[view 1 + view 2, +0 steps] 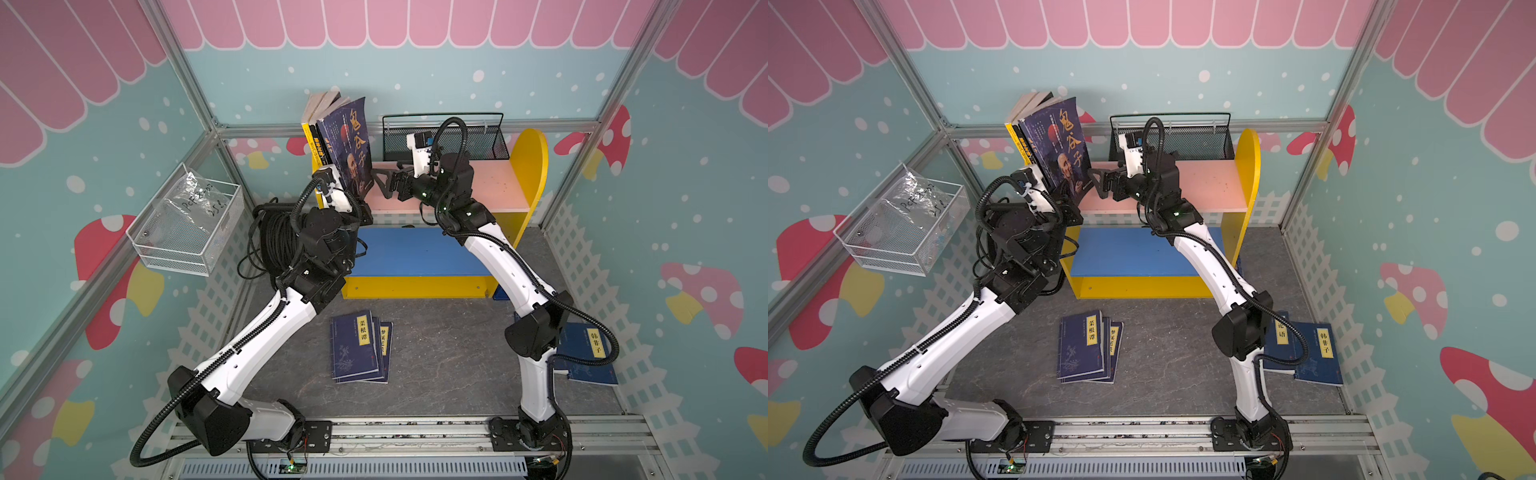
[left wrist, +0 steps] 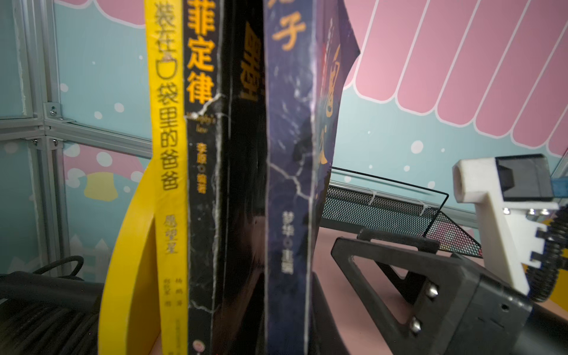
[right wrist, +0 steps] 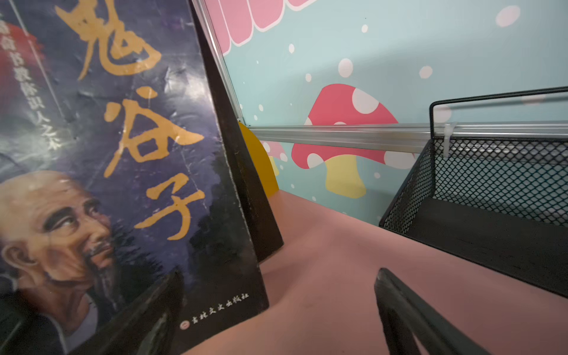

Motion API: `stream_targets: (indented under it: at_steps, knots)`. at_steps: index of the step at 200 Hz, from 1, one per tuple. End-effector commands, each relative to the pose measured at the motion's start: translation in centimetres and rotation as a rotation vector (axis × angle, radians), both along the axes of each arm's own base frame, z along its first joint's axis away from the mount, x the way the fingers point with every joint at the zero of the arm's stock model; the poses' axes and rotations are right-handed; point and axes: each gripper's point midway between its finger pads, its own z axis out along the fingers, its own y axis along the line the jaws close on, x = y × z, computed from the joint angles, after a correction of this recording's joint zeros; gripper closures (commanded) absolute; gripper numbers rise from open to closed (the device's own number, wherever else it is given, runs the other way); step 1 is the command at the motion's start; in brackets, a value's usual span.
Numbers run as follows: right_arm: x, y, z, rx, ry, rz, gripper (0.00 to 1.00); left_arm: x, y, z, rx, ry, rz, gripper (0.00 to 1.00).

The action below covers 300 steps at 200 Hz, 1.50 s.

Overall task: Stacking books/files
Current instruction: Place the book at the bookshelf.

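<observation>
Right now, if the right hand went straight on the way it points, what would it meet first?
Most likely the purple book, low on its portrait cover: the open right hand points straight at it across the pink shelf. How much gap remains is hard to judge.

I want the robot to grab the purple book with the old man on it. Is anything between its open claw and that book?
Nothing visible blocks it. The open right gripper sits right beside the purple book, facing its front cover, above bare pink shelf. The black mesh basket stands farther back, away from the book.
</observation>
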Motion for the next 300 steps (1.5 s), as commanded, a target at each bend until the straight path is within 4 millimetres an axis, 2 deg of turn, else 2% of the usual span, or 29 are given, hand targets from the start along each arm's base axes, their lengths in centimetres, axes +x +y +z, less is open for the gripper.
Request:
stream_targets:
  at_steps: [1,36,66,91,117,154,168,191,233,267,300]
  knots:
    - [-0.4,1.2,-0.6,0.02,0.04,0.051,0.02,-0.3,0.8,0.8,-0.067,-0.043,0.022,1.0]
    - [-0.1,1.9,-1.1,0.035,0.049,0.07,0.02,-0.2,0.6,-0.4,-0.093,-0.019,0.007,1.0]
    - [0.5,2.3,-2.3,0.044,0.086,0.067,0.02,0.0,0.2,-1.4,-0.077,0.014,0.002,0.82]
    - [0.9,2.8,-3.4,0.045,0.114,0.072,0.02,-0.3,0.4,-1.6,-0.064,0.018,0.014,0.77]
    - [1.1,3.3,-4.2,0.048,0.133,0.082,0.03,-0.5,0.3,-1.7,-0.063,0.03,0.002,0.59]
    - [1.2,3.7,-4.8,0.049,0.145,0.086,0.04,-0.7,0.6,-1.8,-0.043,0.037,0.017,0.53]
    - [1.0,3.8,-4.8,0.047,0.147,0.09,0.04,-0.7,0.6,-1.6,-0.038,0.042,0.017,0.5]
    - [0.9,3.8,-4.7,0.038,0.142,0.088,0.04,-1.1,0.8,-1.5,-0.044,0.044,0.012,0.41]
    - [0.7,4.0,-5.0,0.022,0.146,0.079,0.05,-2.9,1.1,-0.3,-0.04,0.036,-0.038,0.26]
    - [0.6,4.1,-4.9,0.023,0.144,0.078,0.05,-4.0,0.8,0.6,-0.053,0.04,-0.1,0.22]
    - [0.5,4.2,-5.1,0.02,0.149,0.082,0.05,-5.9,2.7,1.4,-0.105,0.017,-0.081,0.22]
